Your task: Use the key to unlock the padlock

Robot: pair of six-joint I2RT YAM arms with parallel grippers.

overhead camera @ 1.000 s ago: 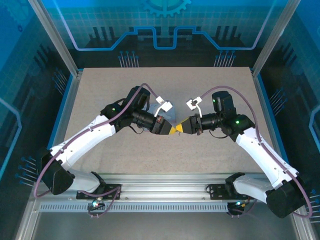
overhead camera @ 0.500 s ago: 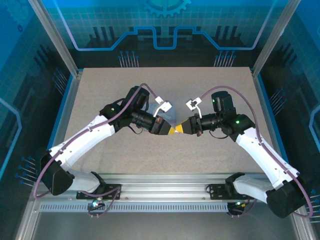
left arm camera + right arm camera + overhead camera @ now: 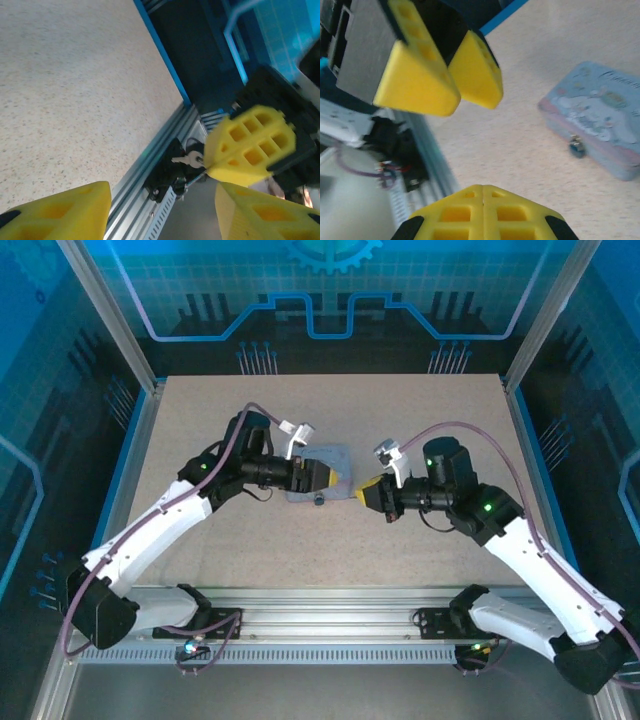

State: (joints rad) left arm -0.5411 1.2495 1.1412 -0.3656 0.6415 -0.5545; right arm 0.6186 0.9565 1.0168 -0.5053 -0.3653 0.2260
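Note:
The key (image 3: 186, 160) is a small silvery piece sticking out of the tips of my right gripper (image 3: 209, 162), which is shut on it. In the top view the right gripper (image 3: 366, 494) hovers just right of the pale blue cartoon tin (image 3: 337, 454). The padlock (image 3: 576, 146) hangs at the tin's front wall (image 3: 600, 120), and from above the padlock (image 3: 318, 500) is a small dark spot. My left gripper (image 3: 335, 480) is over the tin, open, with nothing between its yellow fingers (image 3: 55, 212). From the right wrist, my own shut gripper (image 3: 483, 192) hides the key.
The tin rests mid-table on the speckled beige tabletop (image 3: 420, 420). An aluminium rail (image 3: 330, 600) runs along the near edge by the arm bases. Blue frame edges (image 3: 130, 455) and dark and blue circuit-patterned walls border the table on the left, right and back.
The two grippers, whose tips met a second ago, have drawn apart. The left one opened and pulled back left over the tin; the right one barely moved, still shut.

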